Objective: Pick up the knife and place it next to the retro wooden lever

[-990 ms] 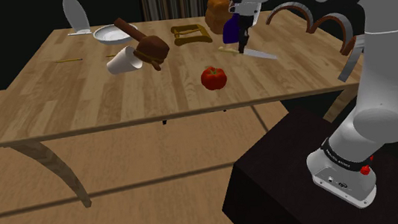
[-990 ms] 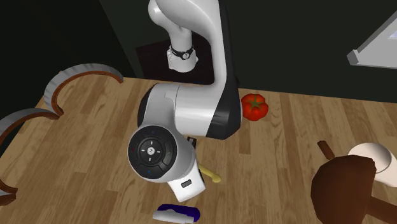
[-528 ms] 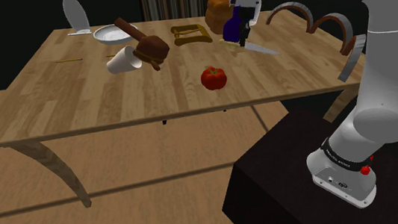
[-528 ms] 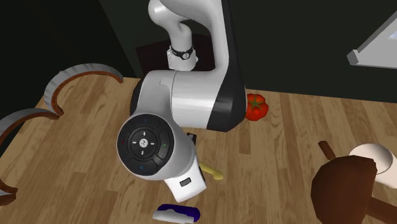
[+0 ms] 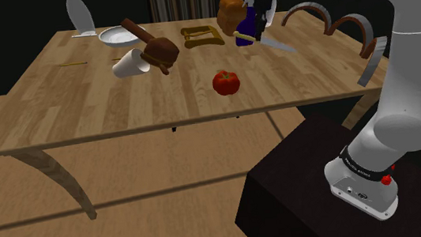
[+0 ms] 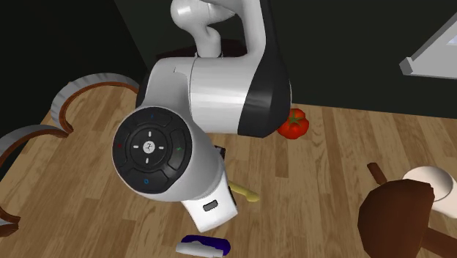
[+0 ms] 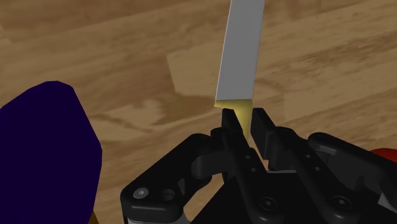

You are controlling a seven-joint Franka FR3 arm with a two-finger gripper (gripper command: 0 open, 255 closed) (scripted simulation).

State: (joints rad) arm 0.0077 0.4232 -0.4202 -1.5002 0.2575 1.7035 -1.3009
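My black gripper (image 7: 243,122) is shut on the knife's yellow handle, and the grey blade (image 7: 240,54) points away from the fingers over the wooden table (image 7: 127,57). In the shoulder view the gripper (image 5: 256,35) hangs above the table's far right part, with the knife (image 5: 276,45) held in the air, blade slanting down to that view's right. The yellow handle end (image 6: 246,193) pokes out below my arm in the second exterior view. The lever (image 5: 150,46), a dark brown piece beside a white cup, lies further left on the table, well apart from the knife, and appears again (image 6: 399,216).
A red tomato (image 5: 227,81) lies near the table's front edge, below the gripper. A dark purple object (image 5: 245,29) and a brown loaf (image 5: 230,12) stand close to the hand. A wooden rack (image 5: 202,35), a white bowl (image 5: 118,37) and curved chair backs (image 5: 343,25) are around.
The gripper has risen with the knife in it, lifting the blade higher off the table and slightly toward the far side. Nothing else on the table has moved.
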